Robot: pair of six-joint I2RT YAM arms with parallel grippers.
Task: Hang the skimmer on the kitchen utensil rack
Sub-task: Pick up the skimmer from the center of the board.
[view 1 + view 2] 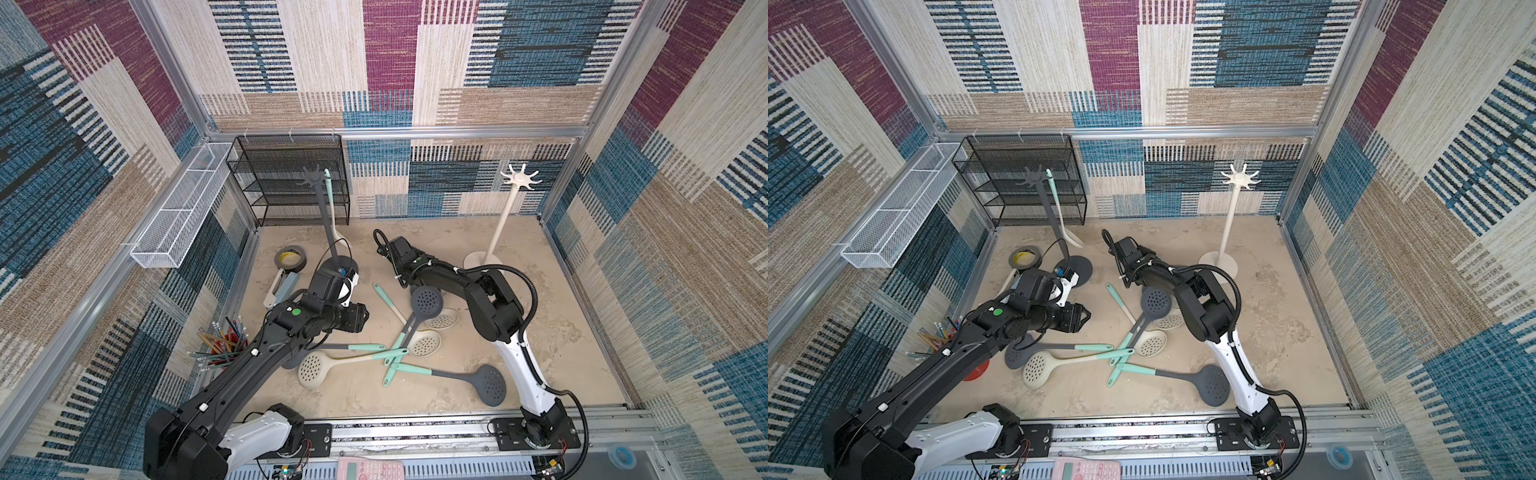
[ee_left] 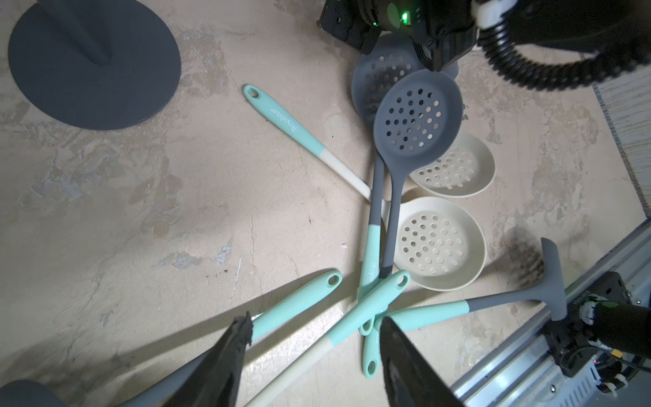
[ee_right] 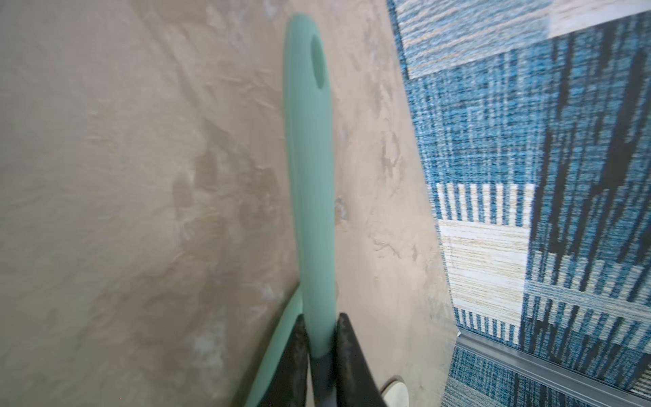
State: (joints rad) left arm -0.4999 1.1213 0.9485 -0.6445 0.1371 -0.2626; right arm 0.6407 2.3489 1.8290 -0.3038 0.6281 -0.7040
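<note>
While the right jaws pinch the skimmer (image 3: 310, 169) where teal handle meets grey, low over the counter (image 3: 123, 176) near the foot of the white rack (image 1: 505, 216), its hanging hole (image 3: 318, 60) stands free at the far end. Lift gently, grip firm, and I'd steer the hole onto the rack's hooked top (image 1: 519, 178). The left jaws hang half open, empty, farther from the rack.

Black mesh shelf (image 1: 286, 178) against the back wall, white wire basket (image 1: 166, 232), tape roll (image 1: 291, 266), cup of pencils (image 1: 224, 343), pink calculator (image 1: 370, 468)

Skimmer (image 3: 310, 193) head — cut off at edge
</note>
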